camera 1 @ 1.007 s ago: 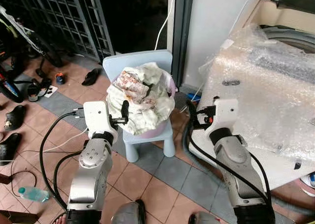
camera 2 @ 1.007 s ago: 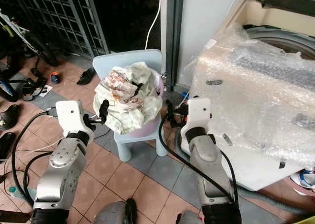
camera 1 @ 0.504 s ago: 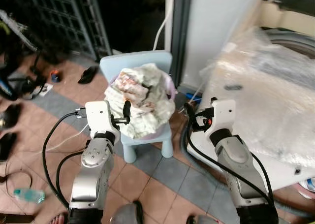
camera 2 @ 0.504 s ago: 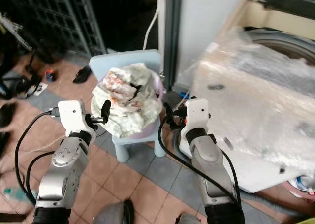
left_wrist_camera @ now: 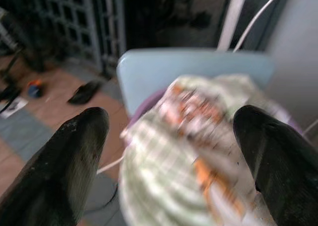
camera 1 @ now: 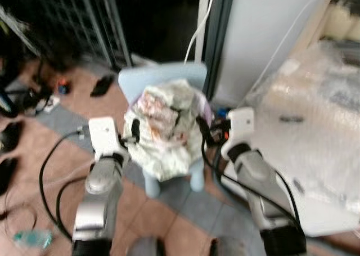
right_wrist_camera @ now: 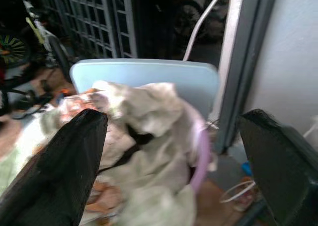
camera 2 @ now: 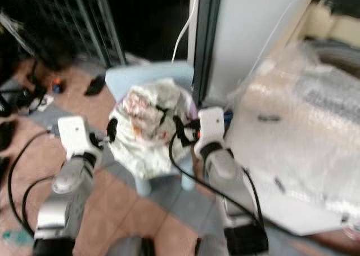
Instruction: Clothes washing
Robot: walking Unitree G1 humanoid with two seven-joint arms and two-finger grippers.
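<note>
- We see a heap of clothes (camera 1: pixel 166 129), pale cream and greenish checked cloth with an orange-and-white patterned piece near the top, piled high in a lilac basin (right_wrist_camera: pixel 199 151) and spilling over its front.
- A dark strap (right_wrist_camera: pixel 130 145) runs across the folds of the heap.
- The basin sits on a small light-blue chair (camera 1: pixel 163 79), whose backrest rises behind the pile; the chair stands on a tiled floor (camera 1: pixel 62 124) beside a grey door frame (camera 1: pixel 216 36).
- Our left gripper (left_wrist_camera: pixel 169 151) is spread wide, one black finger to each side of the heap in its wrist view, holding nothing; in the head view it sits just beside the pile's left edge, and we cannot tell whether it touches the cloth.
- Our right gripper (right_wrist_camera: pixel 174 161) is likewise wide apart and empty, close to the pile's right edge near the basin rim.
- To the right stands a washing machine (camera 1: pixel 315 132) wrapped in bubble plastic.
- Sandals (camera 1: pixel 102 86) lie on the floor near a dark metal grille (camera 1: pixel 84 19).
- The head views are blurred.
</note>
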